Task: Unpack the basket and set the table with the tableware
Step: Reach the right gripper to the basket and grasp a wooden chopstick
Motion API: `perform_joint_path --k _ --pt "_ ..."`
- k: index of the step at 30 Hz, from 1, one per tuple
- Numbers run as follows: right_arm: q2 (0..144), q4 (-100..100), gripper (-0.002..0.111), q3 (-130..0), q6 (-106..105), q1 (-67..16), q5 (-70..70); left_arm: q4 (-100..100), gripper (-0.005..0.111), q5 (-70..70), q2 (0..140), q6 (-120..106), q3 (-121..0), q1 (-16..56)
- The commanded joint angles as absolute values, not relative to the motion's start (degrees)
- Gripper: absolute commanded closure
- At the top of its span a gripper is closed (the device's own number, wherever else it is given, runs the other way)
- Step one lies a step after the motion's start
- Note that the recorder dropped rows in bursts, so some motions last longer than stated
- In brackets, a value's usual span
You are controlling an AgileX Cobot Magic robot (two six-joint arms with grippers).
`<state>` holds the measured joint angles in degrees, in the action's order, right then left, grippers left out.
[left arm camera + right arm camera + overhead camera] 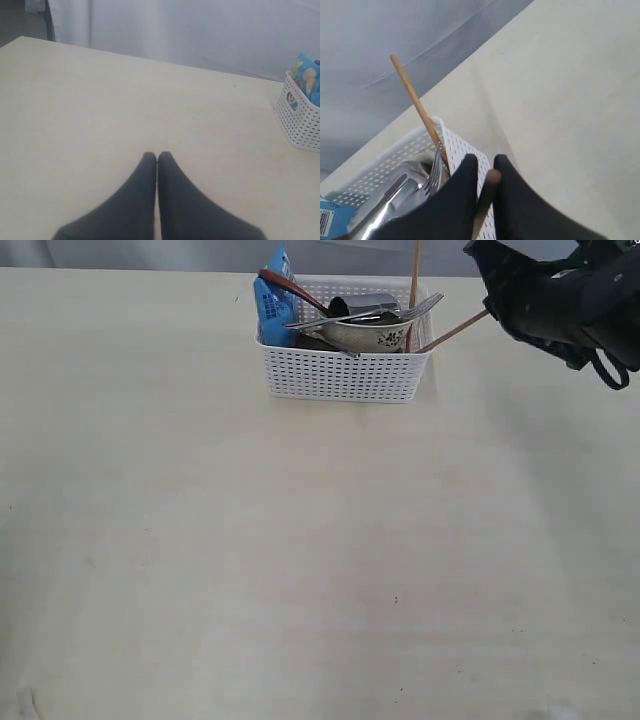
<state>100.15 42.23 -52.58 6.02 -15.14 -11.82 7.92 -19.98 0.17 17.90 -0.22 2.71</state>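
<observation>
- As the right claw (486, 161) is clenched on the top end of the slanting chopstick (455, 332), we judge the step in hand to be drawing the first piece of tableware out of the basket (340, 375). The stick's lower end rests at the basket's right end, by the rim.
- The next move, as we read it, calls for a lift along the stick's own slant until the lower end clears the rim. After that comes a carry to the open table (300, 570), toward its near edge.
- The upright chopstick (414, 275) stands near the held one, its shaft against or just beside the tines of the fork (405, 313). We expect a careless pull could knock it.
- The fork lies across the cream bowl (378, 337), with the steel mug (365, 306) beside it. The wooden spoon (290, 288) and the blue snack packet (273, 302) sit at the basket's left end.
- The basket stands by the table's far edge, about midway along it. It looks light, so we think it may shift if the stick catches the lattice.
- The left claw (157, 156) is clenched on nothing, hovering over bare table well apart from the basket.
</observation>
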Motion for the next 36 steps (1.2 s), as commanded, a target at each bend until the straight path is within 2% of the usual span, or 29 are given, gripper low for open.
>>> perform_joint_path --k 1,13,27,36 --pt "100.1 41.0 0.109 -52.6 4.7 -15.0 -11.8 7.3 0.106 -19.9 0.0 17.8 0.0 2.6" --pt "99.2 41.0 0.109 -52.6 3.4 -15.0 -12.8 7.3 0.106 -19.9 0.0 17.8 0.0 2.6" --pt "90.1 37.4 0.109 -52.6 2.7 -15.0 -13.2 7.3 0.106 -19.9 0.0 17.8 0.0 2.6" --pt "83.0 37.4 0.109 -52.6 -5.3 -15.0 -12.0 7.3 0.106 -19.9 0.0 17.8 0.0 2.6"
